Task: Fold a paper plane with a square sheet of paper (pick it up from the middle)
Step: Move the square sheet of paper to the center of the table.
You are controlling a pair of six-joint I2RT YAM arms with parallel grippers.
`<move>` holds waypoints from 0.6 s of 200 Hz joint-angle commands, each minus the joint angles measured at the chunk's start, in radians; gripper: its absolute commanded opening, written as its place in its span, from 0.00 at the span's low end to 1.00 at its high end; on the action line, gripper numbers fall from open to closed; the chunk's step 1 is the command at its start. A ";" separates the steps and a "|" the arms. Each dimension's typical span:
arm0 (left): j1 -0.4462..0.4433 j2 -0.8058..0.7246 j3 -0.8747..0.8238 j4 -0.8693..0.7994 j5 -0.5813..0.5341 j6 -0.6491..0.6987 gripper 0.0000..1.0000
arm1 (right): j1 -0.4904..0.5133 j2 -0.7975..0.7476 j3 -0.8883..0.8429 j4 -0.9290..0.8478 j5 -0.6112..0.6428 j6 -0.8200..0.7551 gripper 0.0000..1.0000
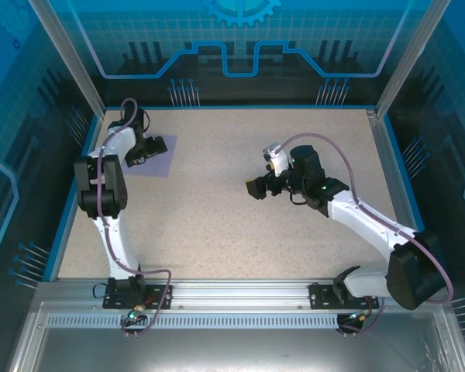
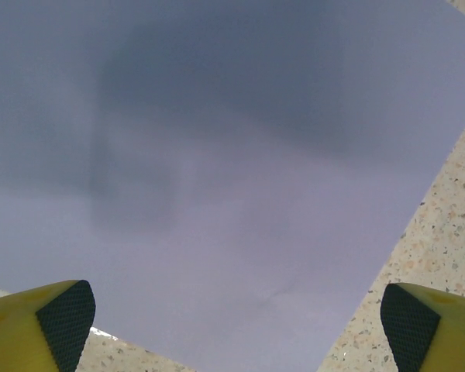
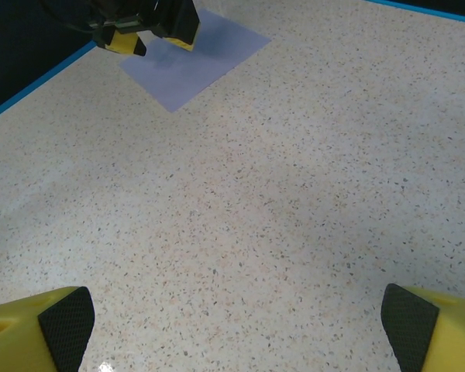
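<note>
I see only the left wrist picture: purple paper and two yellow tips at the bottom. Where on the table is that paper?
Observer: The square sheet of paper lies flat near the far left corner of the table.
Operator: Where's the other arm?
Observer: The right gripper hangs over bare table right of centre, well apart from the sheet, jaws open.
Operator: Which part is my gripper over?
Observer: The left gripper, jaws open, is over roughly the middle of the sheet.

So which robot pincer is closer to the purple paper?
The left pincer. It hangs wide open right over the purple paper. The right pincer, open too, is far off to the paper's right, over the bare table.
</note>
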 commanded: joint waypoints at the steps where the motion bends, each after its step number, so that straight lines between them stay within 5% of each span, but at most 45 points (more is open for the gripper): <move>1: 0.009 0.050 0.075 -0.124 -0.013 0.046 0.99 | 0.014 0.030 0.044 0.024 -0.020 0.016 0.99; 120: -0.023 0.162 0.097 -0.182 0.026 0.091 0.97 | 0.012 0.129 0.111 0.024 -0.049 0.039 0.99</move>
